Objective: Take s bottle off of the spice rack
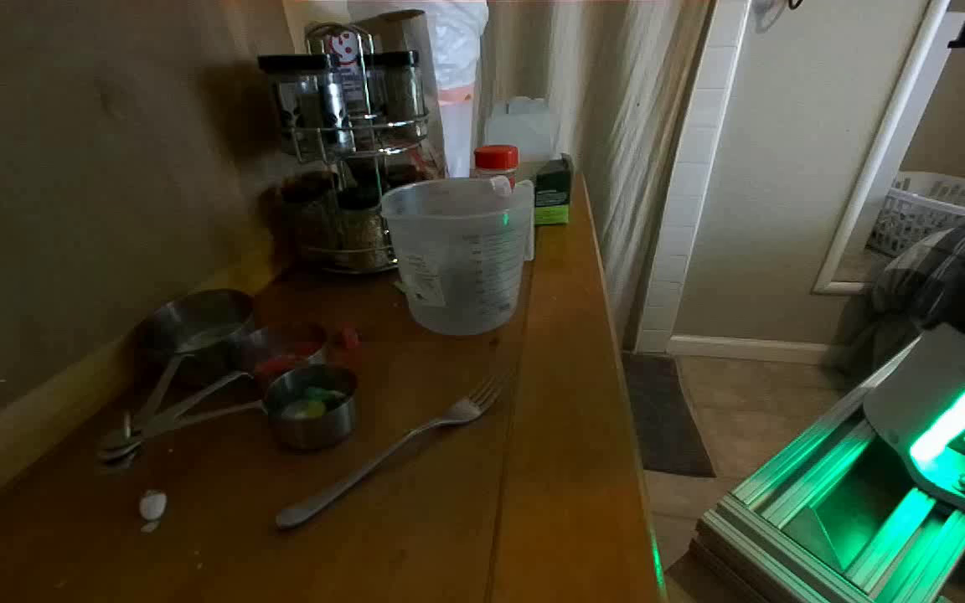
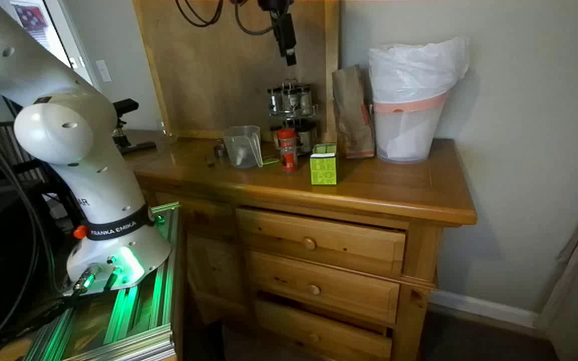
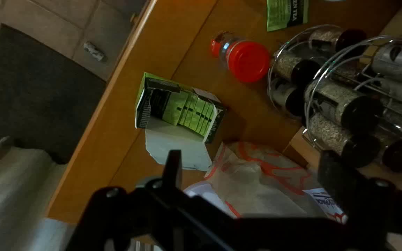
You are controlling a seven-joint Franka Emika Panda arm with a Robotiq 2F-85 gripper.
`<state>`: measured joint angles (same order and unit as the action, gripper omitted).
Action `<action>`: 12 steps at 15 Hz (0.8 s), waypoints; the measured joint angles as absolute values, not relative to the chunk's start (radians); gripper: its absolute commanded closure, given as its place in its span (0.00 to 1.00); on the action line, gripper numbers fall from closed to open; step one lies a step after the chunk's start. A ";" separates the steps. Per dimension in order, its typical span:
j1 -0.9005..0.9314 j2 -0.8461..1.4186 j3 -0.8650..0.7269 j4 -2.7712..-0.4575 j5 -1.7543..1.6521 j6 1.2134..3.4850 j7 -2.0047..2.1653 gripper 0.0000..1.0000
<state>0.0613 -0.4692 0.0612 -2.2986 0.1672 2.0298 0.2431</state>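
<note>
Bottles (image 3: 335,97) are carried on both tiers of the spice rack (image 2: 293,116), which is seen below the tool (image 2: 290,60) in an exterior view and ahead and right of it in the wrist view; the tool is spread wide, with nothing held. For a clean pick, it should be shifted toward the rack, off the paper bag (image 3: 257,181) seen through its gap, until one outer upper-tier lid (image 1: 296,64) is centred. A slow descent is advised, the rack and neighbouring lids being left untouched, before the bottle is gripped and lifted straight up.
</note>
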 measured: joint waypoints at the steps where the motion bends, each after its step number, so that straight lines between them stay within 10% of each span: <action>1: 0.061 -0.469 0.061 -2.299 0.167 2.030 0.243 0.00; 12: 0.094 -0.476 0.091 -2.299 0.195 2.029 0.243 0.00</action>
<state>0.0935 -0.4765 0.0911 -2.2990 0.1952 2.0286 0.2431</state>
